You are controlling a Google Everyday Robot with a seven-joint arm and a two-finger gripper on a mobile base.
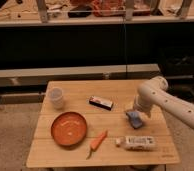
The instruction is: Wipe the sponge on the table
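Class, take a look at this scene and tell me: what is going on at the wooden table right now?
A white robot arm reaches in from the picture's right over the square light wooden slatted table. Its gripper is down at the small blue rectangular sponge, which lies on the tabletop near that side. Elsewhere on the table are a black-and-white flat bar, a white tube-shaped package, an orange carrot, a round orange plate and a white cup.
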